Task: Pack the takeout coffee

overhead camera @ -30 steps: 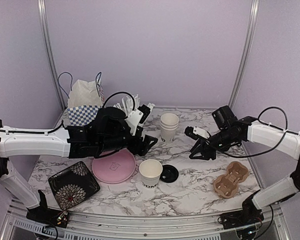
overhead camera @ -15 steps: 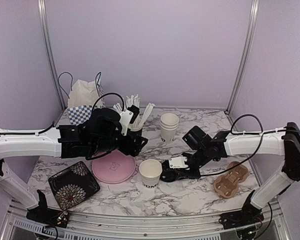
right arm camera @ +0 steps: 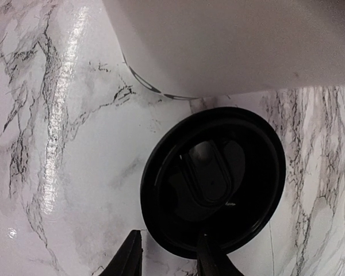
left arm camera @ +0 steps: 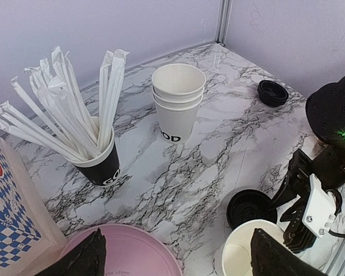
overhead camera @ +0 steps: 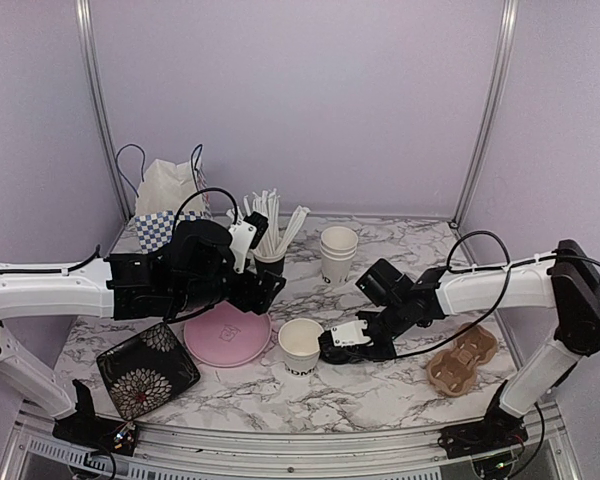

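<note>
Nearest us, a dark patterned plate [overhead camera: 147, 372] is sitting on the left and the cardboard cup carrier [overhead camera: 462, 358] on the right, its wells holding nothing. Just beyond, one open "GOOD" cup [overhead camera: 301, 345] is standing upright mid-table with a black lid [right arm camera: 213, 181] lying flat just beside its base. The right gripper [right arm camera: 168, 261] is coming in low over that lid, its fingers partly apart and straddling the near rim, one outside on the marble, one over the lid's top; we are judging them not yet pinched. A pink plate [overhead camera: 228, 337] is lying left of the cup. Over its far edge the left gripper [left arm camera: 178, 247] is hovering, spread wide and carrying nothing. Farther back are a black cup of wrapped straws [left arm camera: 100, 167], a stack of white cups [left arm camera: 178, 103], a second lid [left arm camera: 272, 92], then a checkered box [overhead camera: 165, 228] and a paper bag [overhead camera: 168, 185]. Risks we are noting: the thin rim is offering little purchase, so closing fingers may skid the lid along the marble; a pushed lid or a swinging wrist could be knocking the light, empty cup over.
</note>
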`<state>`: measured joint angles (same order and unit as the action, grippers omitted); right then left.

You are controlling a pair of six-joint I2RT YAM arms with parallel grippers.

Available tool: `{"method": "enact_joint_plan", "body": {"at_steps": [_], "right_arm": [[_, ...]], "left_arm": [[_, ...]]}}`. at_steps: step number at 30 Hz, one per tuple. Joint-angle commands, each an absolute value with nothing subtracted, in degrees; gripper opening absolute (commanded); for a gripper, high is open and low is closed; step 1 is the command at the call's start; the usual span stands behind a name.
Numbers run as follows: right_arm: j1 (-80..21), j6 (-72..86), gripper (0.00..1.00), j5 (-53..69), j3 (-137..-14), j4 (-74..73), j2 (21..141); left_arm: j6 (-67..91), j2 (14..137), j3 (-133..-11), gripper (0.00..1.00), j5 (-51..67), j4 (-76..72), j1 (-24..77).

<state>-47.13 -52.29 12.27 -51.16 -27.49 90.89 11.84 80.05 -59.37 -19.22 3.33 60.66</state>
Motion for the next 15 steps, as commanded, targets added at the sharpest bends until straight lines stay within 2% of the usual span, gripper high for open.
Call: {"method": "enact_joint_plan", "body": {"at_steps": [1,8,15], "right_arm": [[-48.1,-54.7,0.30,11.7,-51.2,-27.3,91.6],[-48.6,-55.8,0.25,10.5,-51.0,-27.3,92.8],[-48.8,-54.9,0.33,10.9,-51.9,-28.2,90.1]], "left_arm": [[12.4,78.6,-58.8,0.88,-20.3,4.2,60.4],[12.7,78.6,-58.5,0.88,-20.3,4.1,60.3],[12.9,78.5,-58.2,0.88,-20.1,3.9,60.3]]}}
